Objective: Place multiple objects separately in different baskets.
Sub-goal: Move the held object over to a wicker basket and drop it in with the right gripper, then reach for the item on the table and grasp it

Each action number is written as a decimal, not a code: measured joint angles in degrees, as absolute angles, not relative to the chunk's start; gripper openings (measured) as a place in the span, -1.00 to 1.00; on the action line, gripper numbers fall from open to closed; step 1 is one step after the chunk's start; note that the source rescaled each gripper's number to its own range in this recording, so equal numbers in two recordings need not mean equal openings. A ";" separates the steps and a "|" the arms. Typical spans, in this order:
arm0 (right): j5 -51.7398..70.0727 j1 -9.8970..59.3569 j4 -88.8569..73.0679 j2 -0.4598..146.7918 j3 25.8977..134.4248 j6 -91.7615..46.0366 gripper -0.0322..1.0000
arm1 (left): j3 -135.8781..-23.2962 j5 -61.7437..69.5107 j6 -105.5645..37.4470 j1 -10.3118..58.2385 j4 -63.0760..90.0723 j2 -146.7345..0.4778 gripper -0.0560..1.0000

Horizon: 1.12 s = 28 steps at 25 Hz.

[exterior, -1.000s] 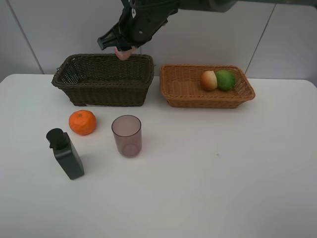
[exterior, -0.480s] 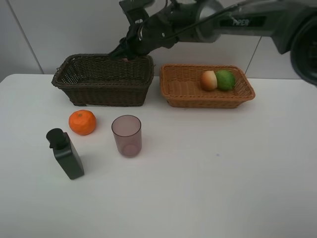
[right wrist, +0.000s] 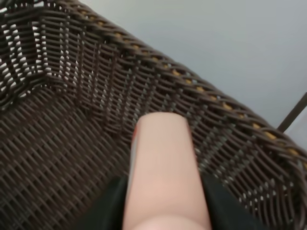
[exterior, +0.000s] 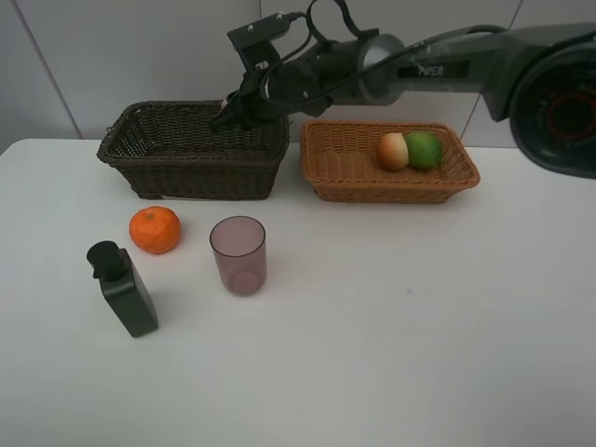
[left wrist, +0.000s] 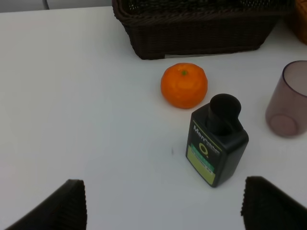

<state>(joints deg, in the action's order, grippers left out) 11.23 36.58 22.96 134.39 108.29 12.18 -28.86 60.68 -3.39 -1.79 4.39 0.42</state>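
My right gripper [exterior: 233, 110] reaches across to the dark brown basket [exterior: 196, 154] and is shut on the pink bottle [right wrist: 163, 167], which hangs inside that basket [right wrist: 53, 143] near its back right corner. From the exterior high view the bottle is mostly hidden behind the gripper. The light tan basket [exterior: 345, 168] holds the peach [exterior: 393, 150] and the green fruit [exterior: 425, 149]. In front of the dark basket, the mandarin [exterior: 155, 229], black pump bottle [exterior: 123, 291] and mauve cup [exterior: 238, 254] rest on the table. My left gripper [left wrist: 163, 211] hovers open, short of the pump bottle [left wrist: 217, 146] and mandarin [left wrist: 184, 85].
The white table [exterior: 391, 317] stretches out in front of the baskets and to the right. A grey wall stands just behind both baskets. The right arm [exterior: 419, 70] spans above the tan basket. The cup [left wrist: 288, 105] stands right of the pump bottle.
The right arm has lowered, bringing the pink bottle from above the dark basket's rim down inside it. Everything on the table stays where it was.
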 joint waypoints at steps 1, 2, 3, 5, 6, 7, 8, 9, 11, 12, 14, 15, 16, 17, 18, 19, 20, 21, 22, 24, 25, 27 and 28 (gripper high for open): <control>10.97 36.58 22.96 134.39 108.29 12.18 -0.90 | -28.86 60.68 -3.39 -1.79 4.39 0.42 0.71; 10.68 36.58 22.96 134.39 108.35 12.18 -0.90 | -28.86 60.68 -3.39 -1.79 4.39 0.42 0.71; 10.62 36.58 22.96 134.39 108.35 12.18 -0.90 | -28.86 60.68 -3.39 -1.79 4.39 0.42 0.71; 10.62 36.58 22.96 134.39 108.35 12.18 -0.90 | -28.86 60.68 -3.39 -1.79 4.39 0.42 0.71; 10.62 36.58 22.96 134.39 108.35 12.18 -0.90 | -28.86 60.68 -3.39 -1.79 4.39 0.42 0.71; 10.62 36.58 22.88 134.39 108.35 12.18 -0.90 | -28.86 60.68 -3.39 -1.79 4.39 0.42 0.71; 10.62 36.58 22.57 134.39 108.35 12.18 -0.85 | -28.86 60.68 -3.39 -1.79 4.39 0.42 0.71; 10.62 36.58 22.15 134.39 108.35 12.18 -0.70 | -28.86 60.68 -3.39 -1.79 4.39 0.42 0.71; 10.62 36.58 21.19 134.39 108.40 12.18 -0.20 | -28.86 60.68 -3.39 -1.79 4.39 0.42 0.71; 10.62 36.58 21.18 134.39 108.40 12.18 0.10 | -28.86 60.68 -3.39 -1.79 4.39 0.42 0.71; 10.76 36.58 20.99 134.39 108.40 12.18 0.54 | -28.86 60.68 -3.39 -1.79 4.39 0.42 0.71; 10.92 36.58 20.93 134.39 108.40 12.18 0.63 | -28.86 60.68 -3.39 -1.79 4.39 0.42 0.71; 11.16 36.58 20.93 134.39 108.45 12.18 0.70 | -28.86 60.68 -3.39 -1.79 4.39 0.42 0.71; 11.51 36.58 20.93 134.39 108.45 12.18 0.75 | -28.86 60.68 -3.39 -1.79 4.39 0.42 0.71; 11.98 36.58 20.93 134.39 108.45 12.18 0.77 | -28.86 60.68 -3.39 -1.79 4.39 0.42 0.71; 12.55 36.58 20.93 134.39 108.45 12.18 0.78 | -28.86 60.68 -3.39 -1.79 4.39 0.42 0.71; 12.97 36.58 20.93 134.39 108.45 12.18 0.79 | -28.86 60.68 -3.39 -1.79 4.39 0.42 0.71; 13.36 36.58 20.93 134.39 108.45 12.18 0.80 | -28.86 60.68 -3.39 -1.79 4.39 0.42 0.71; 13.45 36.58 20.93 134.39 108.45 12.18 0.81 | -28.86 60.68 -3.39 -1.79 4.39 0.42 0.71; 13.62 36.58 20.89 134.39 108.45 12.18 0.81 | -28.86 60.68 -3.39 -1.79 4.39 0.42 0.71; 13.67 36.58 20.89 134.39 108.45 12.18 0.81 | -28.86 60.68 -3.39 -1.79 4.39 0.42 0.71; 13.64 36.58 20.87 134.39 108.45 12.18 0.81 | -28.86 60.68 -3.39 -1.79 4.39 0.42 0.71; 13.68 36.58 20.82 134.39 108.45 12.18 0.81 | -28.86 60.68 -3.39 -1.79 4.39 0.42 0.71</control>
